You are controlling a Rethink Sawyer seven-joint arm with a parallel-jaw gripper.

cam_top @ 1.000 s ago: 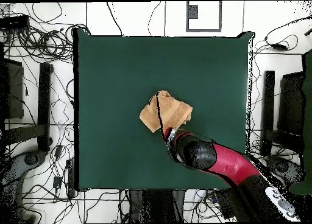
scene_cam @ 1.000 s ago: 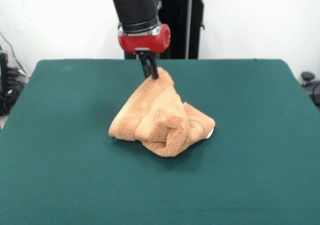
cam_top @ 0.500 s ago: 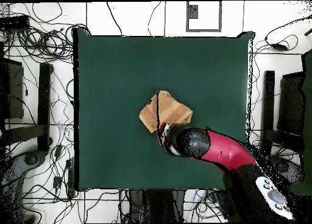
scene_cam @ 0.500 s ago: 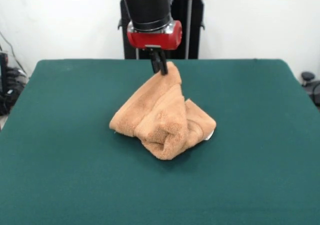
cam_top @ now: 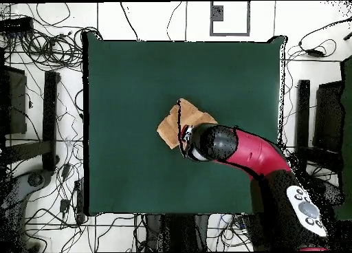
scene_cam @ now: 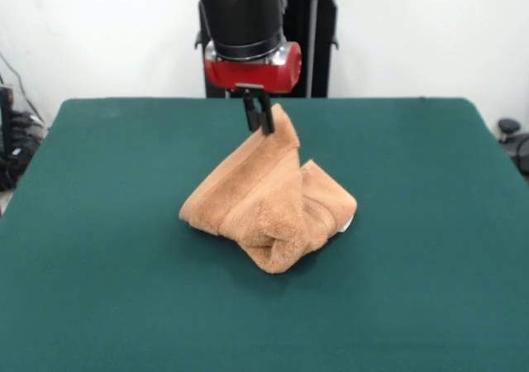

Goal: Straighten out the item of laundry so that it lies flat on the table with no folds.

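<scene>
One towel [scene_cam: 269, 207] bunched on one table [scene_cam: 430, 223], peak pinched by one hand [scene_cam: 259, 117]

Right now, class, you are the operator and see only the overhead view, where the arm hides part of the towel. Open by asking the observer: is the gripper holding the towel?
Observer: Yes. In the front view the gripper pinches the towel at one corner, lifted into a peak.
Operator: Is the rest off the table?
Observer: No. The lower part rests bunched on the table, with a rolled fold at the front.
Operator: Any tag showing?
Observer: A small white tag peeks out at the towel's right edge.
</scene>
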